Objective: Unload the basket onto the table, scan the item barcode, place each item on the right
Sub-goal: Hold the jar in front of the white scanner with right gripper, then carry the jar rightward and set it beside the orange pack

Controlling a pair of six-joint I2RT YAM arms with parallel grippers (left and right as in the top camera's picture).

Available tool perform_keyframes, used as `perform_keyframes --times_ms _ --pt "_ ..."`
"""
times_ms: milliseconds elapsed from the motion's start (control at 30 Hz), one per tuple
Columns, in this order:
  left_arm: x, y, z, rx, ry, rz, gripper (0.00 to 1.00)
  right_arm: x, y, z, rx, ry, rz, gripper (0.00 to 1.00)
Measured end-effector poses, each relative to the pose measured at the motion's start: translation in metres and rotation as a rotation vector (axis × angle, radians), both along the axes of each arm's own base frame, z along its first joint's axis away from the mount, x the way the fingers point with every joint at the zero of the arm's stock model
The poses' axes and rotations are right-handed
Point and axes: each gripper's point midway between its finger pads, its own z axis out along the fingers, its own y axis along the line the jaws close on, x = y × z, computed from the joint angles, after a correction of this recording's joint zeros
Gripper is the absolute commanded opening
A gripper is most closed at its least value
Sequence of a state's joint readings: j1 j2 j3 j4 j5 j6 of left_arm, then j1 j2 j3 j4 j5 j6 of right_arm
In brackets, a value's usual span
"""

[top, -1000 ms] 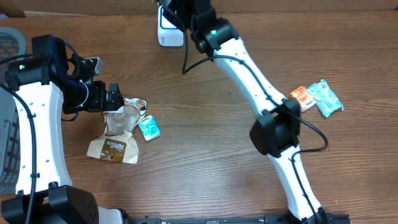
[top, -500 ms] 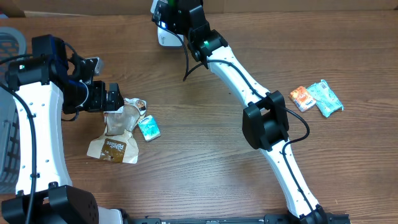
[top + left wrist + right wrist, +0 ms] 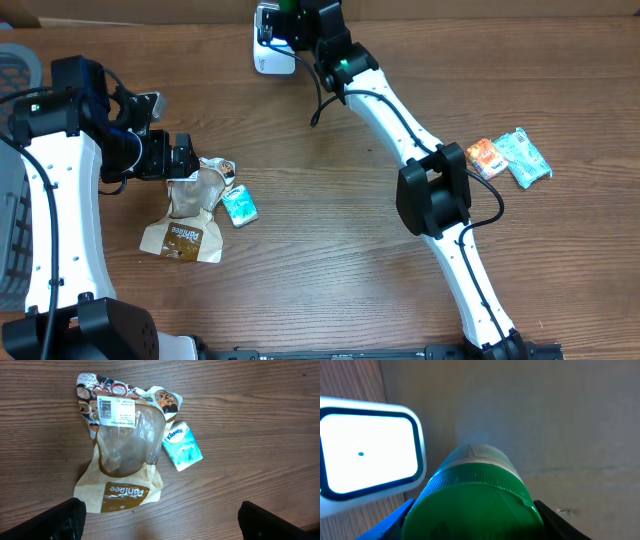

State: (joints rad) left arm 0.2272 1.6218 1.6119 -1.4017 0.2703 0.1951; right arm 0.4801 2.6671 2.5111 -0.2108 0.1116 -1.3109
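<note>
Matt wood-grain table (image 3: 320, 250), ridged green plastic cap (image 3: 475, 505), glossy scanner (image 3: 367, 455)

Open tabletop (image 3: 330, 225) between bag (image 3: 190, 215) and packets (image 3: 525, 158)

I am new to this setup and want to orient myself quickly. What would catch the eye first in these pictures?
The glowing white scanner at the top of the overhead view stands out, with the right gripper holding a green-capped container close to it. On the left side, the open left gripper hovers above a brown bread bag with a Kleenex pack right beside it.
</note>
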Motion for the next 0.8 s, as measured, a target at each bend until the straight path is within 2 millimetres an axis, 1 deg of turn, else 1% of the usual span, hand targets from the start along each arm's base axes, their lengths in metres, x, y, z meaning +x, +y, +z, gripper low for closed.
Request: perform_keyframes --times_ms 167,300,433,667,700,800 --pt "0.000 0.000 0.000 0.000 0.000 0.000 1.00 -0.001 0.002 -0.001 -0.015 -0.003 0.020 0.50" --pt "0.000 0.000 0.000 0.000 0.000 0.000 0.99 -0.004 0.004 -0.007 -0.029 0.021 0.041 0.50" --pt "0.000 0.000 0.000 0.000 0.000 0.000 1.00 -0.006 0.007 -0.009 -0.019 0.032 0.050 0.50" --pt "0.000 0.000 0.000 0.000 0.000 0.000 0.99 -0.005 0.013 0.002 0.121 0.044 0.024 0.50" --pt "0.000 0.000 0.000 0.000 0.000 0.000 1.00 -0.005 0.012 0.001 0.143 0.055 0.015 0.50" --pt "0.000 0.000 0.000 0.000 0.000 0.000 1.00 -0.005 0.012 0.000 0.253 0.110 -0.024 0.57"
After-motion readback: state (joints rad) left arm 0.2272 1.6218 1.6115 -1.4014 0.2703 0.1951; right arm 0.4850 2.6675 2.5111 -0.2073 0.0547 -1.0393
